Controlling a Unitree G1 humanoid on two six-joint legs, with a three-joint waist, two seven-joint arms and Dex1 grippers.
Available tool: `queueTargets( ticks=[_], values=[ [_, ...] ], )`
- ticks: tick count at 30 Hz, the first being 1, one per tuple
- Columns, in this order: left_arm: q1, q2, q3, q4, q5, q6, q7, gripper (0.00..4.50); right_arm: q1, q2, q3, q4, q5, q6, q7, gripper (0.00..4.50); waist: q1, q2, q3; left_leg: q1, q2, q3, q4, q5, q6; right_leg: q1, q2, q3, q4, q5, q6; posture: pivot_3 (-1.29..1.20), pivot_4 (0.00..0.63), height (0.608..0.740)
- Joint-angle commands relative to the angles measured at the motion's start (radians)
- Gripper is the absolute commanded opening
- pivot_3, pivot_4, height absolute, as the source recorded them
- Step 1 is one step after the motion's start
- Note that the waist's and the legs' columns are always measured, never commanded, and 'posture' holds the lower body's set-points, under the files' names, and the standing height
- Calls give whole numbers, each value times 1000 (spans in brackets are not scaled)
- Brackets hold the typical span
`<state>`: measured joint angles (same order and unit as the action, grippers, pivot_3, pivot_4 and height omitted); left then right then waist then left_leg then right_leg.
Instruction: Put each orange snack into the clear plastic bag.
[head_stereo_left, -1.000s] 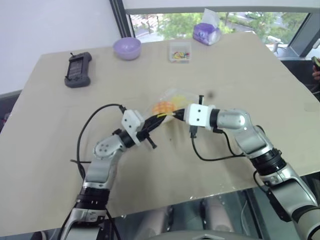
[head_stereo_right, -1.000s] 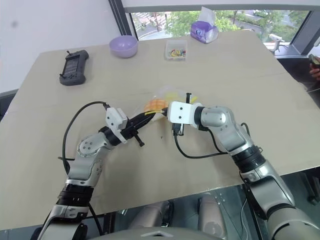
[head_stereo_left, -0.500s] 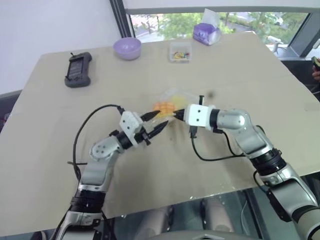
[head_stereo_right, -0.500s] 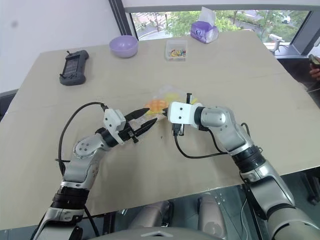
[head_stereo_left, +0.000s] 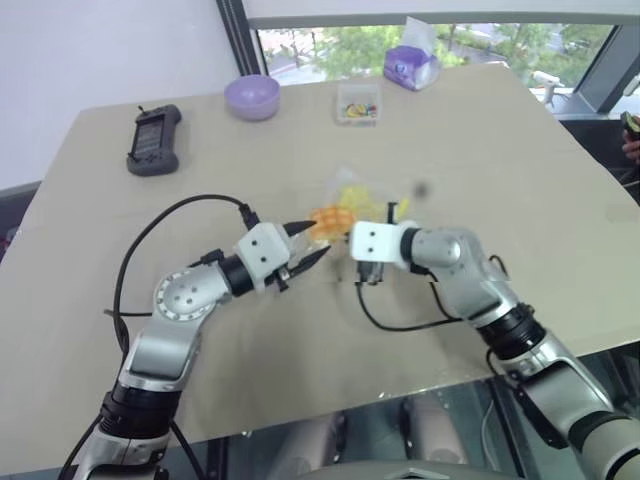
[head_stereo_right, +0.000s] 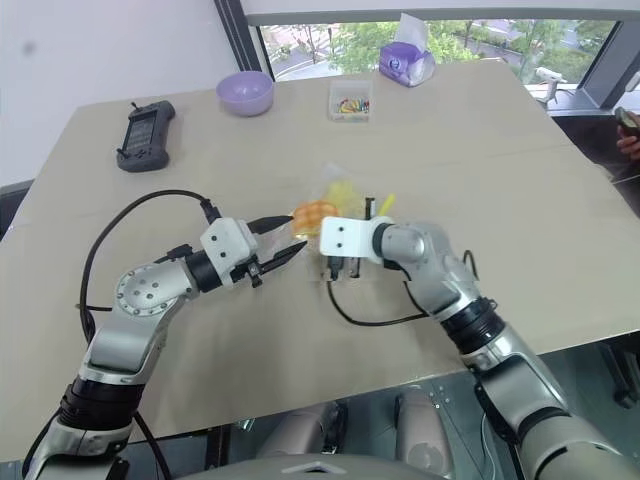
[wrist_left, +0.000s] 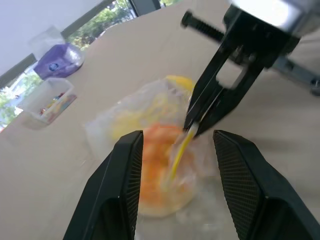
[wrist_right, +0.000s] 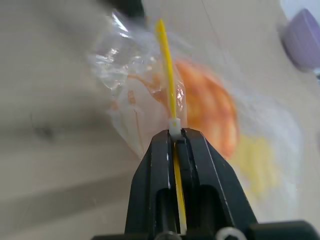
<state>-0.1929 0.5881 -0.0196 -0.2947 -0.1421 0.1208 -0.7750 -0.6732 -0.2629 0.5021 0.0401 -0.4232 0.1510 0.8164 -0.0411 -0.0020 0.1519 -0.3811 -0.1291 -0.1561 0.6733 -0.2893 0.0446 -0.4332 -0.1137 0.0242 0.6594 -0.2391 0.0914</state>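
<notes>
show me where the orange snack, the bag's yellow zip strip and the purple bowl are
orange snack (wrist_right: 212, 107), right wrist view, on its orange middle, seen through the bag.
yellow zip strip (wrist_right: 166, 60), right wrist view, midway along the strip.
purple bowl (head_stereo_left: 252, 96), left eye view, on its outer wall.

Orange snack (wrist_left: 162, 165) inside clear plastic bag (wrist_left: 120, 125)

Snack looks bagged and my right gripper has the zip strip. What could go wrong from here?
1. The right gripper is shut on only the thin yellow zip strip of the clear plastic bag; a pull could slip it free.
2. The open left gripper sits close to the orange snack; advancing might push bag and bun across the table.
</notes>
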Motion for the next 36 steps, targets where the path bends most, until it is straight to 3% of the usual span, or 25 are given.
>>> queueTargets(
  ticks=[1, 6, 8, 14, 26, 36],
  values=[
    [-8, 28, 75, -66, -55, 66, 15, 2357, -25, 60, 16, -25, 27, 14, -7, 0, 1, 0, 0, 0, 0, 0, 0, 0, 0, 0, 0, 0, 0, 0, 0, 0, 150, 736],
    [27, 101, 83, -101, -36, 114, -7, 2357, -89, 96, 16, 68, -1, -24, -74, 0, -1, 0, 0, 0, 0, 0, 0, 0, 0, 0, 0, 0, 0, 0, 0, 0, 150, 736],
    [61, 177, 52, -119, 48, 109, -20, 2357, -114, 86, 22, 104, -28, -44, -104, 0, -1, 0, 0, 0, 0, 0, 0, 0, 0, 0, 0, 0, 0, 0, 0, 0, 150, 736],
    [70, 255, 45, -238, 82, 323, 2, 2357, -116, 63, 39, 149, -66, -81, -149, 0, 1, 0, 0, 0, 0, 0, -2, 0, 0, -1, 1, 1, -1, 0, 0, 0, 150, 736],
    [-86, 130, -91, -175, 204, 421, 142, 2357, -89, 58, 63, 135, -93, -120, -157, 0, 0, 0, 0, 0, 1, 1, -2, 0, 0, -1, 2, 1, -1, 0, 0, 0, 150, 736],
    [-85, 147, -133, -123, 242, 396, 121, 2357, -91, 56, 51, 51, -92, -130, -162, 0, -3, 0, 0, 0, 1, 1, -3, 0, 0, -2, 2, 2, -1, 0, 0, 0, 150, 736]
  ],
)
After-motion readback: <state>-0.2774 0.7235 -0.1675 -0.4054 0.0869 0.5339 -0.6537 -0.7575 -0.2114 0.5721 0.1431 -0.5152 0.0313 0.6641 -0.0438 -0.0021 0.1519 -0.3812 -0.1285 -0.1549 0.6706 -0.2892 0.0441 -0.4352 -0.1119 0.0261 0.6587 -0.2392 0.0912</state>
